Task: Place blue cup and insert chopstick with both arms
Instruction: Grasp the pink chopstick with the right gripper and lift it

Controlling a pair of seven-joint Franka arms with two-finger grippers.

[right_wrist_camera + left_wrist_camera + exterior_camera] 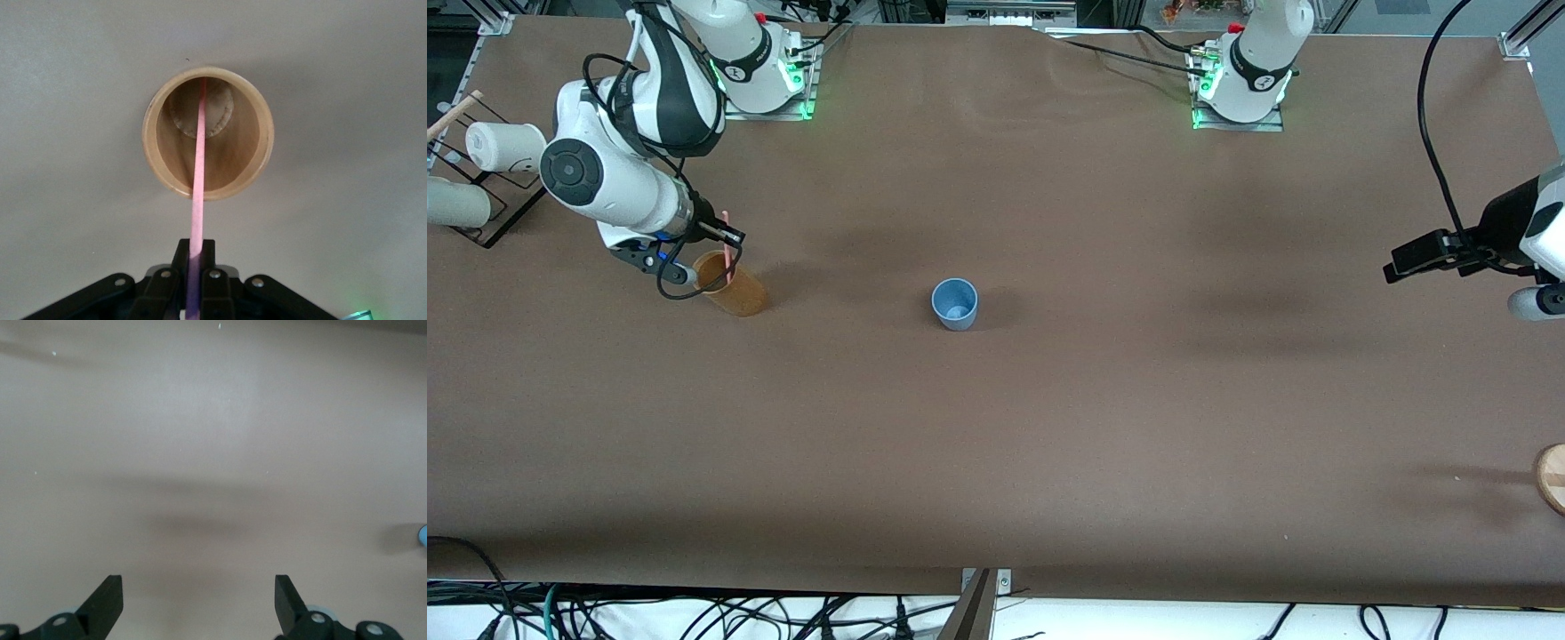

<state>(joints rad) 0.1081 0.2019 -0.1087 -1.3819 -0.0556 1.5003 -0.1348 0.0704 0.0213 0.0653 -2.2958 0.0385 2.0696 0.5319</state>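
While the right hand (725,238) grips the chopstick (198,173) inside the orange-brown cup (734,286), a skewed lift could tip it; the blue cup (955,304) stands mid-desk, and the left hand (199,603) waits wide open.

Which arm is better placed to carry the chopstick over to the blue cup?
Right. The right pincer is shut on the chopstick, whose lower end sits in the orange-brown cup. The blue cup stands upright mid-table. The left pincer waits open, holding nothing.
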